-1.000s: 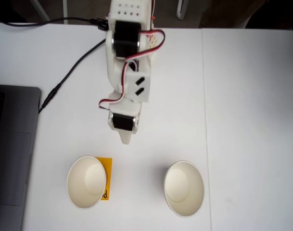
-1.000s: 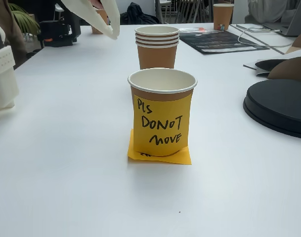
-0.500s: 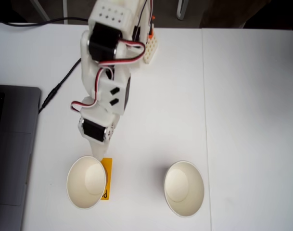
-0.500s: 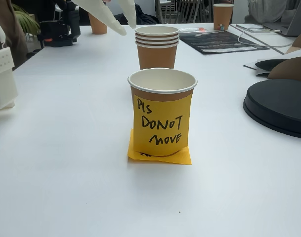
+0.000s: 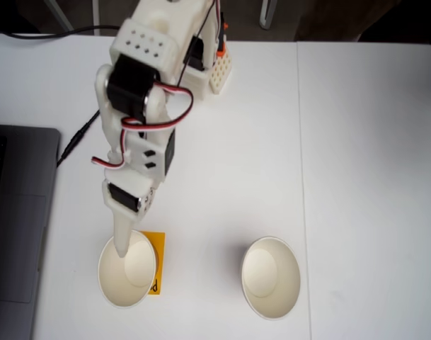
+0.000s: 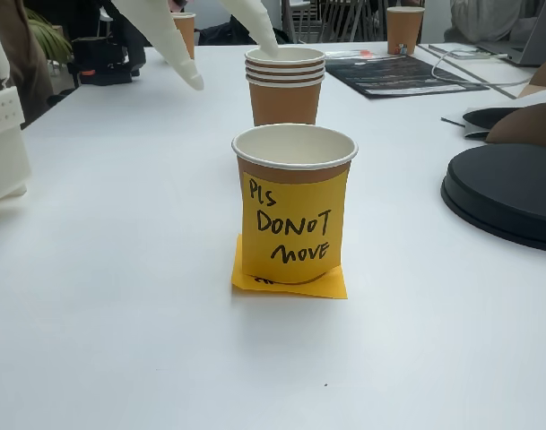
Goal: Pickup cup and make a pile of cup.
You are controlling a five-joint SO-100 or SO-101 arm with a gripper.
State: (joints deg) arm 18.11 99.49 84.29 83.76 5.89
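The cup (image 5: 127,273) stands at the lower left of the overhead fixed view, white with a cream inside. In the low fixed view the cup (image 6: 295,206) stands closest and carries a yellow handwritten label. My gripper (image 5: 123,244) points down over the cup's upper-left rim. In the low view the gripper (image 6: 234,67) is open, its white fingers (image 6: 169,49) spread apart high up, with nothing between them. A pile of nested cups (image 6: 284,85) stands behind the labelled cup. A second white cup (image 5: 272,276) stands to the right, apart from the first.
A flat yellow sticky note (image 5: 156,251) lies under the labelled cup. A grey laptop (image 5: 17,219) fills the left edge, and a black cable (image 5: 95,117) runs beside the arm. A black round object (image 6: 506,193) sits at the right. A table seam (image 5: 299,142) runs top to bottom.
In the overhead view the arm swung left and reached down from mid-table to over the labelled cup. In the low view the fingers spread apart.
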